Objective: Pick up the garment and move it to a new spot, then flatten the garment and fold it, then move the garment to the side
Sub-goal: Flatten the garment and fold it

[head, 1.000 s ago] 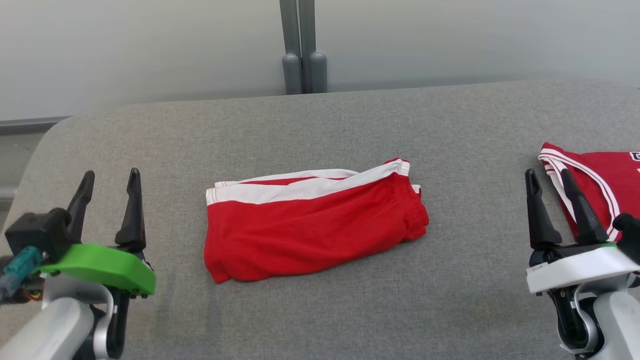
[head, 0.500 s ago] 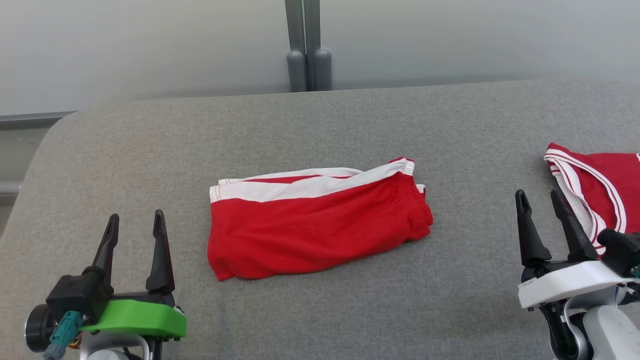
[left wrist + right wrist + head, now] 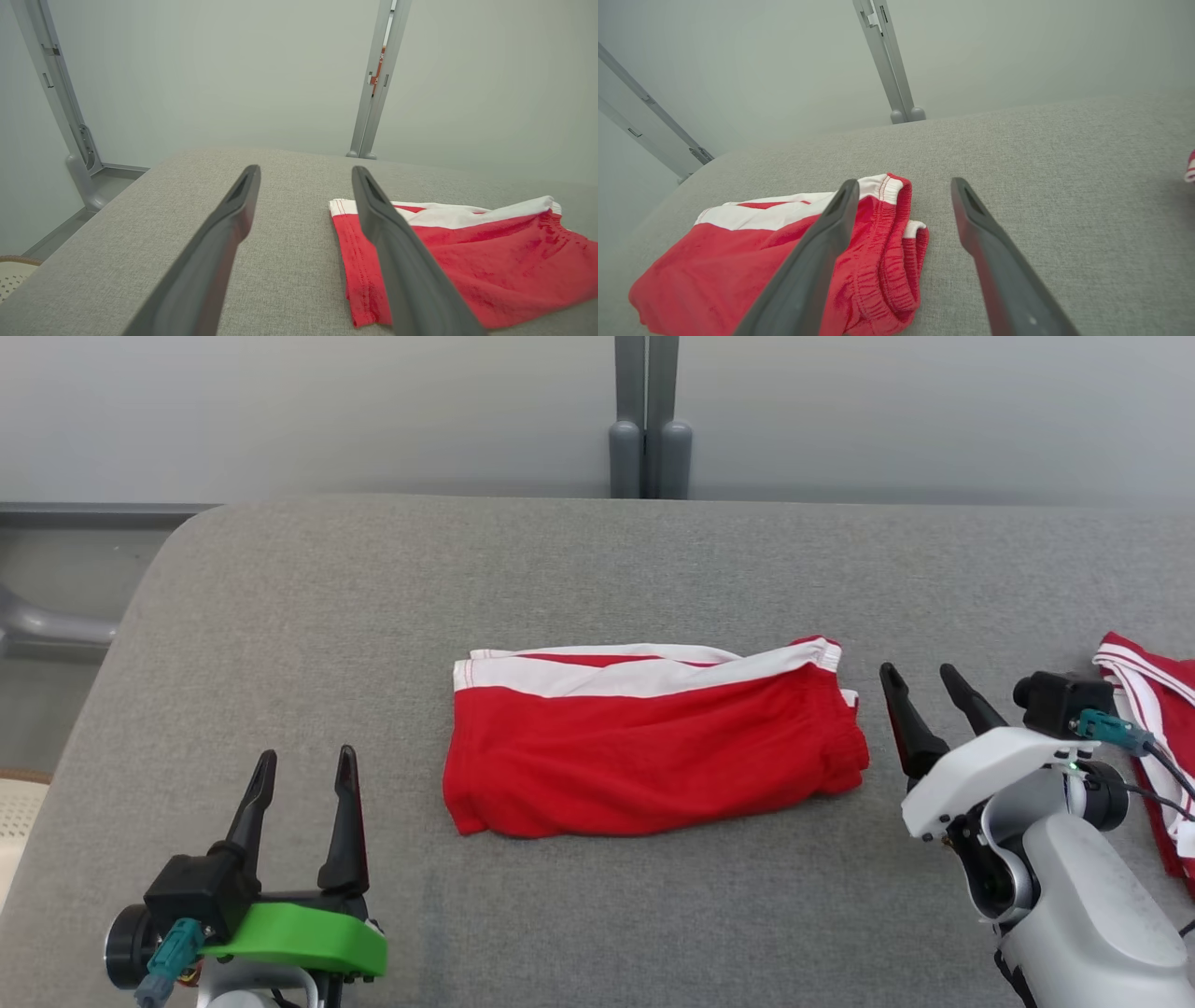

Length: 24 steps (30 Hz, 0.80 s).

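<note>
The garment [image 3: 653,747], red shorts with a white band [image 3: 644,677], lies folded at the centre of the grey surface [image 3: 597,569]. Both claws are apart from it.

**Claw state.** The left claw [image 3: 308,754] hovers near the garment's left front corner, jaws spread wide and empty. The right claw [image 3: 917,670] stands just beside the garment's right end, jaws also wide and empty.

**Orientation.** The long axis runs left to right across the surface, roughly parallel to its far edge. The gathered waistband [image 3: 887,261] points to the robot's right. The leg hems [image 3: 359,261] point to its left. The white band runs along the far side.

**Handling.** Judge the cloth as light, soft and limp: it will sag and unfold when lifted at a single point. Pinch all layers together. The waistband is the thickest hold for the right claw; the left hem corner suits the left claw.

A second red piece [image 3: 1153,709] lies at the right edge, well clear.
</note>
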### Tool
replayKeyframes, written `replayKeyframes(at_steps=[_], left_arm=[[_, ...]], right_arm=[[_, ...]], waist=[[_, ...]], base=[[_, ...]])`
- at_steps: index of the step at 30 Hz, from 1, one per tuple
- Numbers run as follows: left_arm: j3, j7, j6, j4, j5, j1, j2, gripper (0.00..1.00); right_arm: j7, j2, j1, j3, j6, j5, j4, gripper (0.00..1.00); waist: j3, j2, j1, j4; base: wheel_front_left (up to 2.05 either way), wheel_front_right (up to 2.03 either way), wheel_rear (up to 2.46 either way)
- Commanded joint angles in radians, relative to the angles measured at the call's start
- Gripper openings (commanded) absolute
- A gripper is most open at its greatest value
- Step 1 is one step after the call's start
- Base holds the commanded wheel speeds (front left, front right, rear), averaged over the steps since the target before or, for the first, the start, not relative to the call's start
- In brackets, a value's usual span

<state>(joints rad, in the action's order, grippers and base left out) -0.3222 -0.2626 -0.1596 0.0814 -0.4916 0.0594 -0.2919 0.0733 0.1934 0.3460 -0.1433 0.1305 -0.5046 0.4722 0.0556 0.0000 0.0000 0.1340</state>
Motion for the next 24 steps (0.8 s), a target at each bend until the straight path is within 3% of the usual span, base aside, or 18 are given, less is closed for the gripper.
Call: replayKeyframes(at_steps=[1,10,24], left_arm=[[0.010,-0.002,0.010,0.007,0.008,0.020,0.009,1.00],[0.040,-0.002,0.050,0.043,0.038,0.030,0.046,1.00],[0.067,-0.002,0.093,0.077,0.065,0.048,0.068,1.00]], right_arm=[[-0.007,-0.008,0.026,0.005,0.001,0.004,0.034,1.00],[-0.071,-0.055,0.113,0.067,0.001,0.068,0.286,1.00],[-0.129,-0.099,0.127,0.108,0.000,-0.029,0.435,1.00]], waist=[[0.022,0.0000,0.0000,0.046],[0.046,0.0000,0.0000,0.102],[0.074,0.0000,0.0000,0.109]], base=[[0.00,0.00,0.00],[0.00,0.00,0.00],[0.00,0.00,0.00]])
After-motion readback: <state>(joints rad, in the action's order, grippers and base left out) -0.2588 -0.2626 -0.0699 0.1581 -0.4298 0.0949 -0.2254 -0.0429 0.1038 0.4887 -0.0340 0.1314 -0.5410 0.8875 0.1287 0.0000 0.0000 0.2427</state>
